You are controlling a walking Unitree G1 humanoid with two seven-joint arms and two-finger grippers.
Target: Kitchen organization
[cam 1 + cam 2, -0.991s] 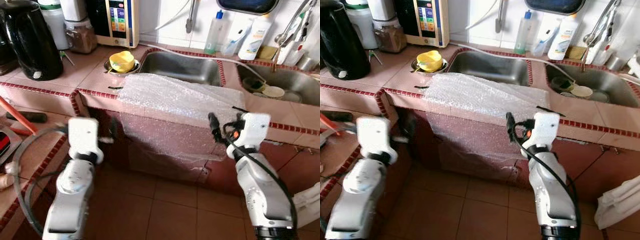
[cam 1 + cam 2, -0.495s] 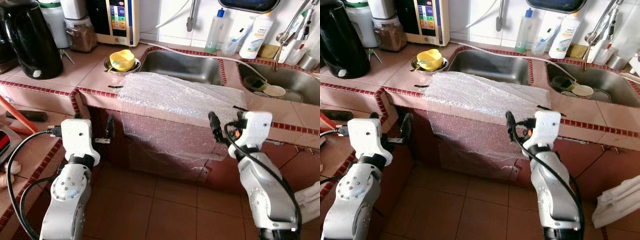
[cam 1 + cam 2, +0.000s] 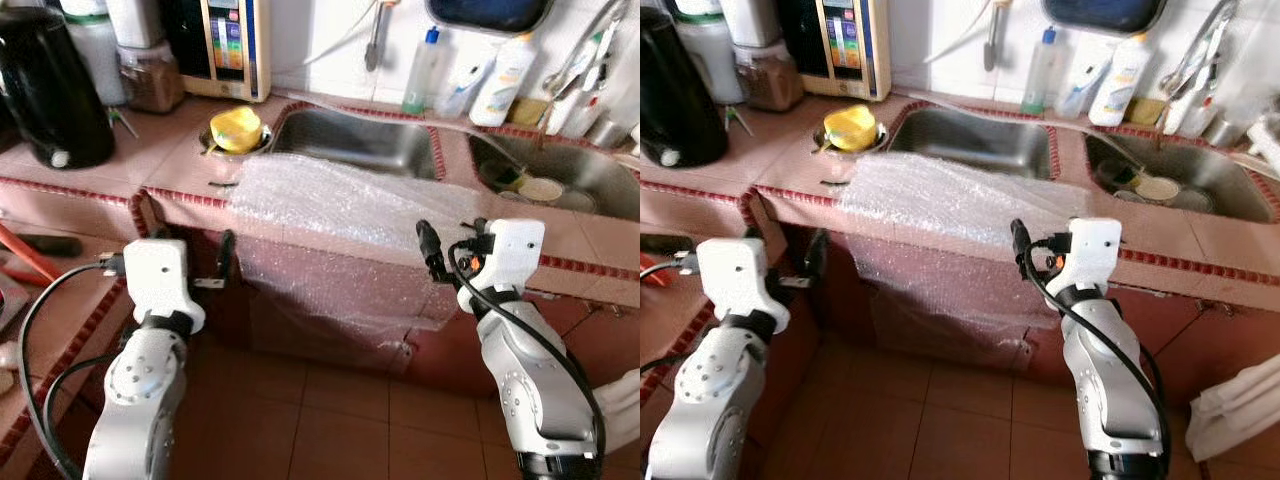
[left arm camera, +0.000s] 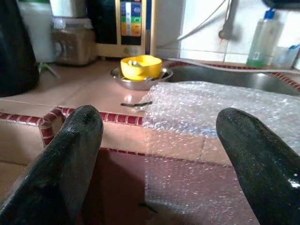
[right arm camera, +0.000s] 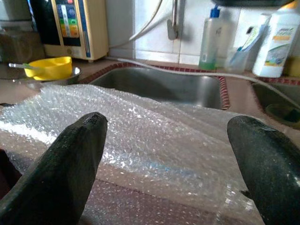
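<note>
A clear sheet of bubble wrap [image 3: 340, 200] lies on the pink tiled counter [image 3: 180, 150] in front of the left sink [image 3: 360, 140] and hangs down over the counter's front. My left gripper [image 4: 157, 126] is open, held in front of the counter edge and facing the sheet's left end; one of its fingers [image 3: 226, 252] points toward the sheet. My right gripper [image 5: 166, 131] is also open, facing the top of the sheet near its right end, with one finger [image 3: 430, 250] close to the hanging part. Neither gripper holds anything.
A yellow bowl [image 3: 237, 125] sits in a metal bowl left of the sink. A black kettle [image 3: 50, 80] and jars stand at the far left, bottles [image 3: 425, 70] behind the sinks. The right sink [image 3: 545, 180] holds dishes. A lower ledge with a red-handled tool [image 3: 30, 255] is beside my left arm.
My left arm has come up and turned its gripper toward the bubble wrap's left end. The right gripper has hardly moved. The head camera has shifted a little.
</note>
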